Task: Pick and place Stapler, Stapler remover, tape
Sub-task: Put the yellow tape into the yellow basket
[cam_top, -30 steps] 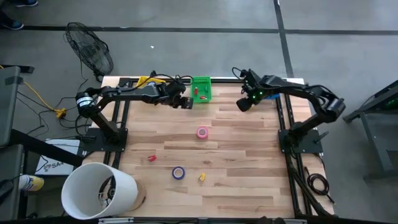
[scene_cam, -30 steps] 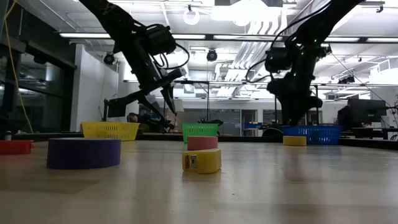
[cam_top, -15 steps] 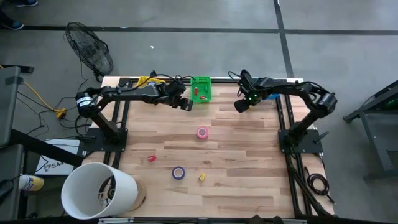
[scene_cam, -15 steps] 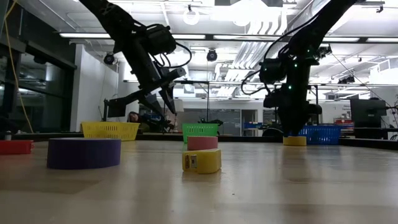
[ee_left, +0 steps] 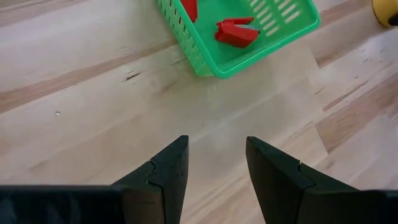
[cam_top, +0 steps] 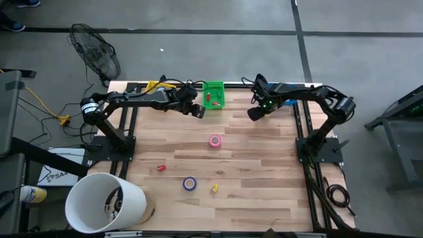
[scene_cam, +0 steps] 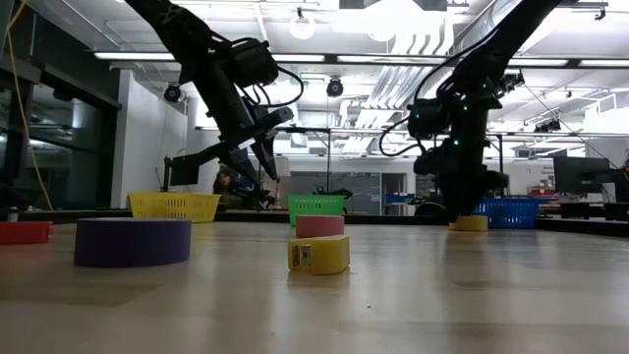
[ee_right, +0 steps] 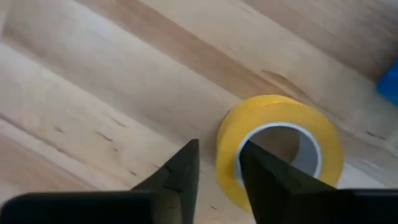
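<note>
A yellow tape roll (ee_right: pixel 280 149) lies flat on the table at the far right, beside the blue basket (cam_top: pixel 288 102). My right gripper (ee_right: pixel 219 149) points down over its wall, one finger over the hole and one outside. My left gripper (ee_left: pixel 216 146) hangs open and empty above the wood at the near corner of the green basket (ee_left: pixel 205 62). In that basket lie a red stapler remover (ee_left: pixel 235 32) and another red thing (ee_left: pixel 189 7). A pink tape roll (cam_top: pixel 215 140) and a purple tape roll (cam_top: pixel 190 184) lie flat mid-table. My right gripper comes down from above on the yellow roll's wall (ee_right: pixel 227 177), which stands between the two fingers. A strip of wood shows between the outer finger (ee_right: pixel 183 177) and the roll. Whether either finger touches the wall I cannot tell. The roll lies flat on the table.
A small yellow piece (cam_top: pixel 215 188) and a small red piece (cam_top: pixel 161 168) lie near the front. A yellow basket (cam_top: pixel 155 86) stands at the far left. A white bucket (cam_top: pixel 106 201) stands off the near left corner. Bare wood lies between the two arms.
My right gripper has sunk toward the table down onto the yellow tape roll, which has stayed where it was.
</note>
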Motion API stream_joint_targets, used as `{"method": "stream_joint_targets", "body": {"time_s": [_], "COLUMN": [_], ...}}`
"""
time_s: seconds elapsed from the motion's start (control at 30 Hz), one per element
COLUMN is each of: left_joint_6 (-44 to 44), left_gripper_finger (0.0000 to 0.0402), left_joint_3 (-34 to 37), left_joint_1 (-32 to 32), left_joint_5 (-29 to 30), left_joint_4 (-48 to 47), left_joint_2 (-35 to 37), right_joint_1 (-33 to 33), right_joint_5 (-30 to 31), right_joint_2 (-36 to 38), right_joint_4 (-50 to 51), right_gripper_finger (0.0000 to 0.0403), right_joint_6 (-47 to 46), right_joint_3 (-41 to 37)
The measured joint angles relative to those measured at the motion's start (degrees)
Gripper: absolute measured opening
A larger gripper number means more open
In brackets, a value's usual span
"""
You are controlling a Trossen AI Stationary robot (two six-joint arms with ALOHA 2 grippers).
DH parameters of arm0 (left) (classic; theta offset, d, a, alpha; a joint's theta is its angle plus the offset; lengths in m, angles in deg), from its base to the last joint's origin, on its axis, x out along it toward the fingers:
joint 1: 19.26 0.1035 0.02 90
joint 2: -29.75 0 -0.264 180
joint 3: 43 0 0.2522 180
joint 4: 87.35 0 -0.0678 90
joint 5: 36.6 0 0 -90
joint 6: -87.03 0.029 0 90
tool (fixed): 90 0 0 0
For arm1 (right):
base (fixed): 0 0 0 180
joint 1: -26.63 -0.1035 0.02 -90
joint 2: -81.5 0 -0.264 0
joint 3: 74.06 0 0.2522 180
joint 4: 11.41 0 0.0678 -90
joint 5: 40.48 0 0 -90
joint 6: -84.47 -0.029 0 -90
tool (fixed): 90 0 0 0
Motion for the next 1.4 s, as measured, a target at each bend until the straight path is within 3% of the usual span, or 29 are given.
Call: {"method": "stream_joint_targets", "body": {"time_s": [0.2, 0.4, 0.7, 0.93, 1.17, 1.4], "left_joint_6": [0.0, 1.0, 6.3, 8.7, 9.0, 9.0], "left_gripper_finger": [0.0157, 0.0157, 0.0157, 0.0157, 0.0157, 0.0157], "left_joint_3": [0.0, 0.0, 0.0, 0.0, 0.0, -0.1], "left_joint_1": [0.0, 0.0, 0.0, 0.0, 0.0, 0.0], "left_joint_5": [0.3, 0.1, -8.4, -14.7, -19.2, -21.8], "left_joint_4": [0.0, 1.8, 15.6, 31.2, 47.7, 54.4], "left_joint_2": [0.0, 0.0, 0.0, 0.0, 0.0, 0.0], "right_joint_1": [-1.0, -2.7, -4.8, -4.8, -4.8, -5.0], "right_joint_5": [-2.0, -12.0, -25.0, -32.5, -40.3, -44.6], "right_joint_2": [0.0, 1.2, 9.2, 15.0, 16.3, 16.3], "right_joint_4": [-1.1, -5.8, -24.5, -36.9, -45.4, -52.1], "right_gripper_finger": [0.0024, 0.0023, 0.0023, 0.0023, 0.0023, 0.0023], "right_joint_6": [0.5, 1.8, -0.4, -1.0, -0.1, -2.5], "right_joint_3": [0.0, 0.0, 0.0, 0.0, 0.0, 0.0]}}
